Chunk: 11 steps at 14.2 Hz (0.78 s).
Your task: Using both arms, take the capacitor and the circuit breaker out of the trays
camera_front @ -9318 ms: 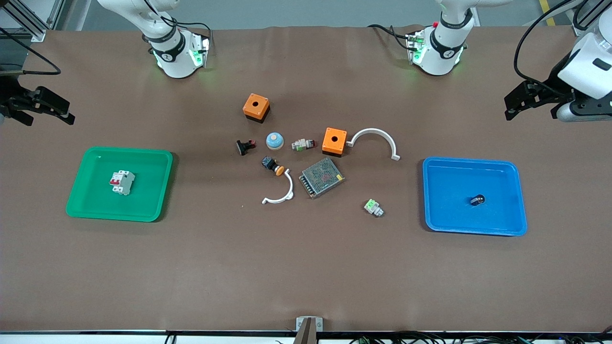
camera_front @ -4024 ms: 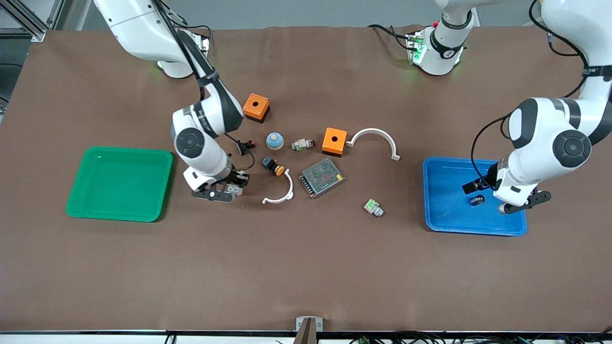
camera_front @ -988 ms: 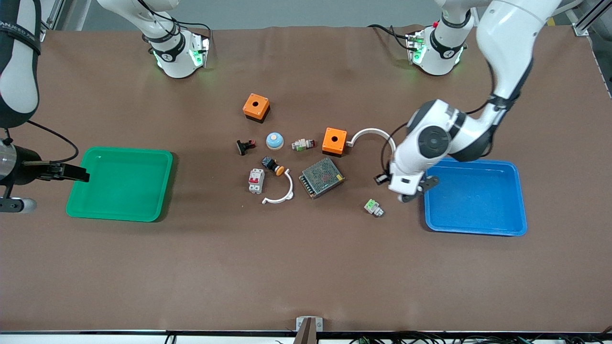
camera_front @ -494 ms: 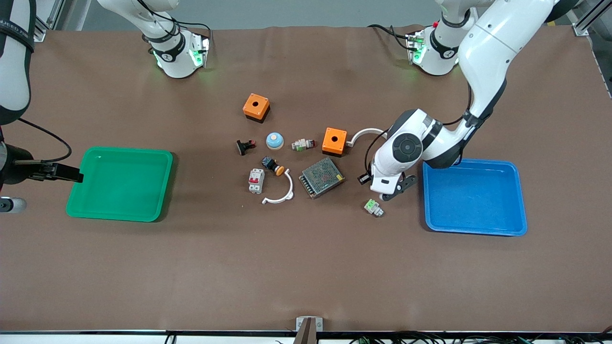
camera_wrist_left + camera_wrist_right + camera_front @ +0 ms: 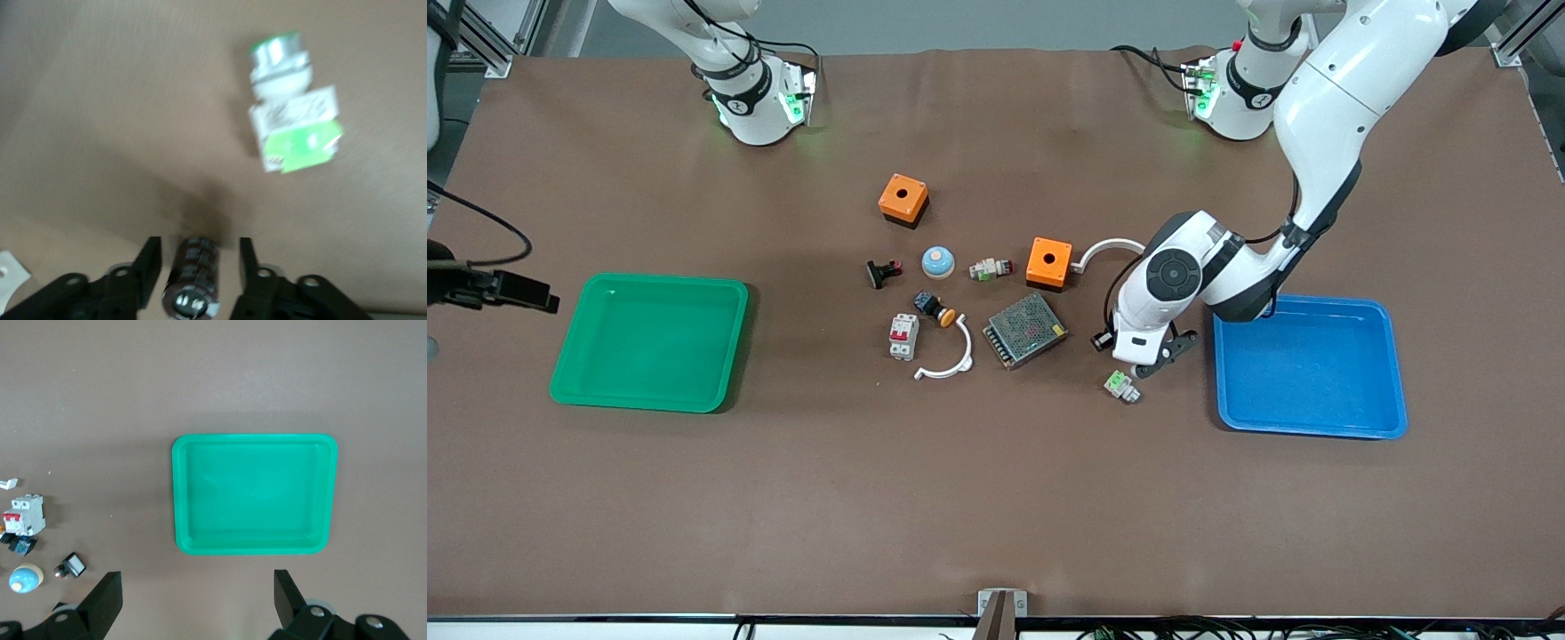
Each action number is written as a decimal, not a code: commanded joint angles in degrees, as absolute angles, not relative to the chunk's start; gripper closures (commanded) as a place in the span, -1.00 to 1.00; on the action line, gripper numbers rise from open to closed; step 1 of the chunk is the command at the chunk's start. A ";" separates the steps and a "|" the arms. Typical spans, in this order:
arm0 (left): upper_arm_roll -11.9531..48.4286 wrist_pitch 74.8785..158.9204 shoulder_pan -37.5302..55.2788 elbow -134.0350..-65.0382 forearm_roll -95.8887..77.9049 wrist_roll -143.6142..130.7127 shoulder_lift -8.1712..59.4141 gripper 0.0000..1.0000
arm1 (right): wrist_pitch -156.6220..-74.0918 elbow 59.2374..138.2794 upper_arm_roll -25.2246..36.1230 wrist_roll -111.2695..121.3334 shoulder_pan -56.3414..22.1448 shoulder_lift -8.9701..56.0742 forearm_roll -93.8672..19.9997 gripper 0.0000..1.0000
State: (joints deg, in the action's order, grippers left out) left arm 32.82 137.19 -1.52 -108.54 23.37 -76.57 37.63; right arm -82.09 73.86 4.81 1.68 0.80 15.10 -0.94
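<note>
The capacitor [image 5: 193,280] is a dark cylinder lying between my left gripper's fingers [image 5: 148,263], with a small gap showing on each side and its shadow on the brown table right by it. My left gripper [image 5: 1141,360] is low over the table between the metal mesh box [image 5: 1025,330] and the blue tray [image 5: 1307,418], beside a green-and-white connector [image 5: 1121,386]. The front view hides the capacitor under the hand. The breaker [image 5: 903,336] lies on the table beside a white arc and also shows in the right wrist view [image 5: 25,515]. My right gripper [image 5: 197,587] is open, empty and high above the table by the green tray [image 5: 649,400].
Both trays hold nothing. Two orange boxes [image 5: 903,199] [image 5: 1048,262], a blue dome [image 5: 937,261], a black push-button with an orange cap [image 5: 935,308], a black-and-red switch part [image 5: 882,271] and two white arcs [image 5: 947,356] [image 5: 1116,247] crowd the table's middle.
The breaker went from the green tray to the table's middle, and the capacitor left the blue tray. In the last half second my left gripper moved slightly lower and my right arm drew back.
</note>
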 commanded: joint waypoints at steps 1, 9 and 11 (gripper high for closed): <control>33.13 128.81 -1.76 -100.50 24.87 -76.21 35.69 -1.00 | -80.77 77.59 3.78 2.11 1.67 9.77 -1.14 -1.00; 35.24 103.89 -7.45 -77.35 24.26 -34.79 31.64 -1.00 | -81.30 89.29 3.52 2.20 1.14 -2.80 -1.14 -1.00; 35.16 103.54 -12.37 -75.94 24.43 -20.90 29.55 -1.00 | -81.39 89.91 3.52 2.20 1.14 -3.95 -1.14 -1.00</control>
State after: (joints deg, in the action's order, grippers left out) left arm 34.45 104.63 -7.81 -77.58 23.71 -32.38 30.25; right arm -80.19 86.09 3.99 1.68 0.76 -0.51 -0.97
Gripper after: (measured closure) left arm 0.000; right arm 0.000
